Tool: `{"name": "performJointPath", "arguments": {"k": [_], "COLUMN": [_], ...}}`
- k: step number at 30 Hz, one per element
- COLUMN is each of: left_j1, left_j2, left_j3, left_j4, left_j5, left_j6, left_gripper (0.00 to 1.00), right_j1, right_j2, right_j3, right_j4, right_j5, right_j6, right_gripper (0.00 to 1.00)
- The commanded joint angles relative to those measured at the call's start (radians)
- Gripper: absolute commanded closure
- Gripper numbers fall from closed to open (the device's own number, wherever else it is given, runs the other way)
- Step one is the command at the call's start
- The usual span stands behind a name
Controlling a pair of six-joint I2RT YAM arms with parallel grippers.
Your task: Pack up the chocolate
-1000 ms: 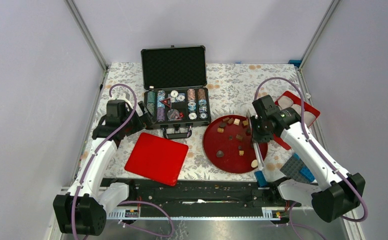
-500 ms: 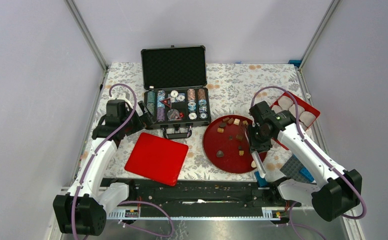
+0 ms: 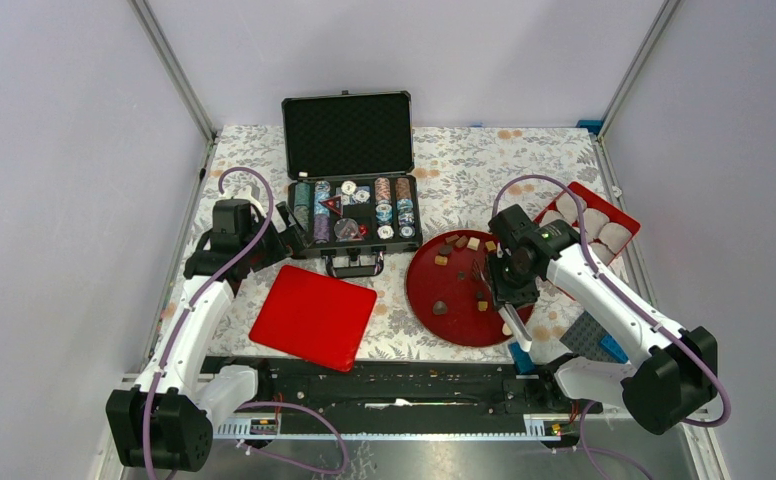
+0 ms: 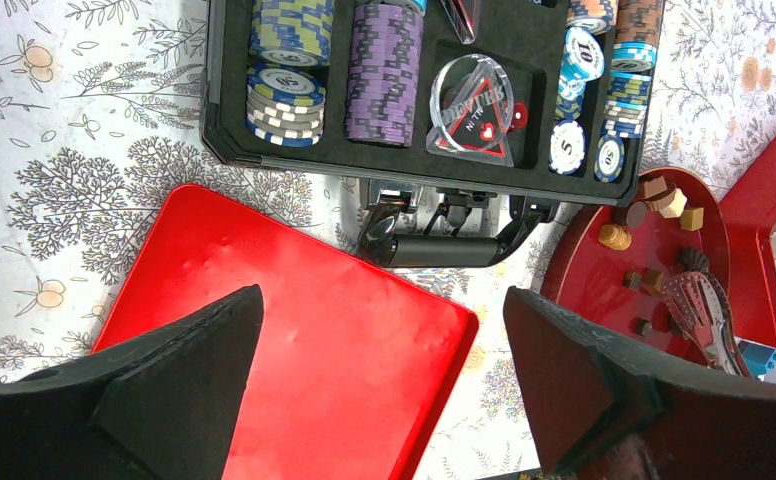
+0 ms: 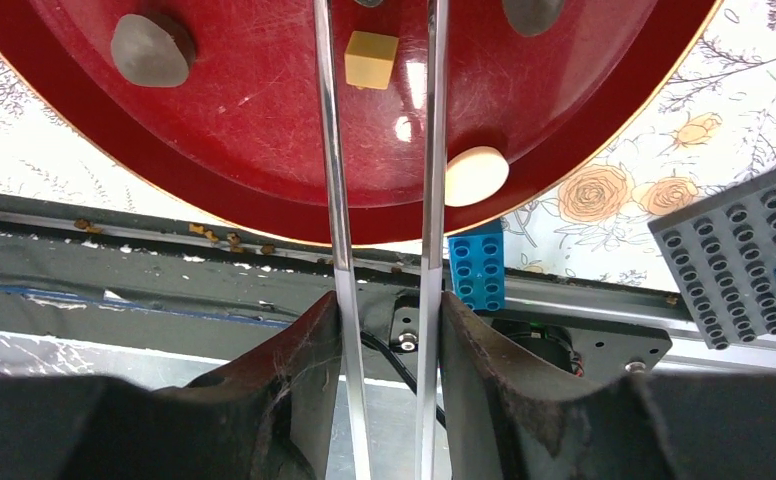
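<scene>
Floral table (image 3: 464,160) carries case (image 3: 347,135), red board (image 3: 313,316), plate (image 3: 459,322), tray (image 3: 616,211).

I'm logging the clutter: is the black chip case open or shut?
Open. Its lid stands upright and chips show in their slots.

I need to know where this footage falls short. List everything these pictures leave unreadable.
- Tips of the tweezers: right wrist view, cut off by the top edge; whether they hold chocolate is not shown.
- Red tray: top external view, partly hidden by the right arm; how many cream-coloured pieces lie in it is hard to tell.
- Round plate: top external view, the same arm covers part, so the piece count is uncertain.
</scene>
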Motion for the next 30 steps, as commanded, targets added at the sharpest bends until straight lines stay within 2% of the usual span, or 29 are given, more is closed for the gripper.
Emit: {"name": "performJointPath", "arguments": {"k": [1,10,19,25,30], "left_j1": [-0.001,-0.001,-0.001,-0.003,-0.004], "left_j2": [-0.003,-0.004,0.0,0.017,0.009], "left_j3": [0.032,0.027,0.018,0.011,0.001], "left_j4": [0.045,0.045,0.056,0.065,0.064], "left_j5": [0.009,0.007,0.011,0.107,0.098], "left_j6": [0.017,0.016,0.014,0.026,0.024], "left_gripper": [0.01,0.01,0.01,0.01,0.01], "right_j1": [0.011,0.013,0.045,0.084,0.093], "right_j2": [-0.017,-0.022,0.02,0.058,0.067], "right_j3": [0.034,0.033,0.016,0.009,0.03], "right_j4": [-0.039,-0.037,-0.011,0.016,0.012], "right_j5": [0.061,0.087,0.037,0.044,0.036], "right_j6": [0.023,0.03,0.013,0.009,0.002], "right_gripper": [0.55,0.54,0.5,0.5,0.5]}}
